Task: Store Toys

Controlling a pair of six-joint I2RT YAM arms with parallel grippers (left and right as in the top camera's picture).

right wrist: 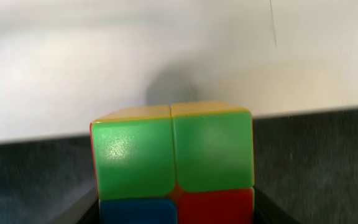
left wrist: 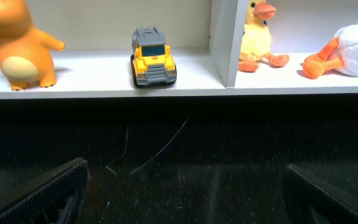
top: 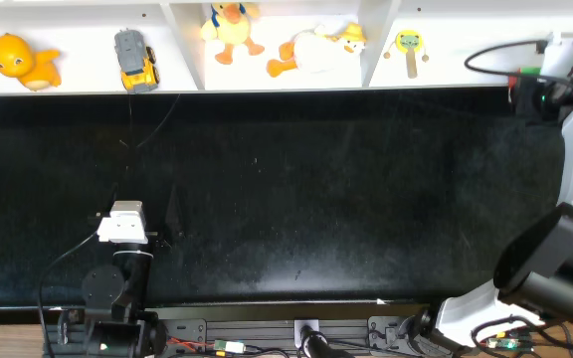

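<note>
Top view first, from the near edge. The left arm stands low at the left, and the left gripper (top: 124, 224) hangs over the near part of the black mat (top: 346, 199), well short of the shelf. In its wrist view the two fingers (left wrist: 45, 193) are spread wide with only bare mat between them, nothing gripped.

The right arm stands at the near right corner and extends up the right side, with the right gripper (right wrist: 174, 214) at the far right end of the table by the shelf's front edge. It is clamped on a cube (right wrist: 173, 152), a dark finger against each side. Two green tiles face the wrist camera above a blue one and a red one, and the top looks yellowish. The cube sits over the far strip of mat, right in front of the white shelf (top: 88, 82). Whether it touches anything below, I cannot tell.

Farther back on the shelf, the left compartment holds an orange figure (top: 25, 60) and, apart from it, a yellow truck (top: 135, 58) with its nose toward the table. Past a divider are a yellow duck plush (top: 231, 30), upright, and a white duck plush (top: 316, 50) lying over just beside it. One divider farther along, a small green-and-yellow toy (top: 409, 50) lies alone.
</note>
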